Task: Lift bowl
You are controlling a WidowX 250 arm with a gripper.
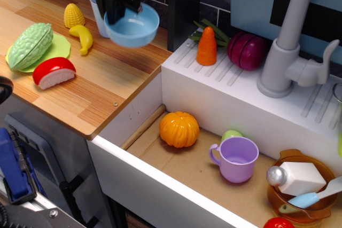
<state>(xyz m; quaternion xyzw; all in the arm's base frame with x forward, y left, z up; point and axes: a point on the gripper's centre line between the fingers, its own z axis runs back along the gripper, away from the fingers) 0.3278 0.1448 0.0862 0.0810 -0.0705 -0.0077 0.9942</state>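
Note:
The light-blue bowl (134,26) hangs in the air above the wooden counter (91,84), tilted a little, well clear of its surface. My black gripper (118,10) comes down from the top edge and is shut on the bowl's left rim. A taller light-blue tumbler cup (99,12) stands behind the gripper, partly hidden by it.
On the counter lie a yellow corn (74,15), a banana (83,38), a green gourd (31,45) on a green plate and a red-and-white slice (53,72). A carrot (207,46), a red onion (247,50) and a grey faucet (291,46) sit right. The sink holds a pumpkin (179,128), a lilac mug (236,158) and an amber bowl (299,196).

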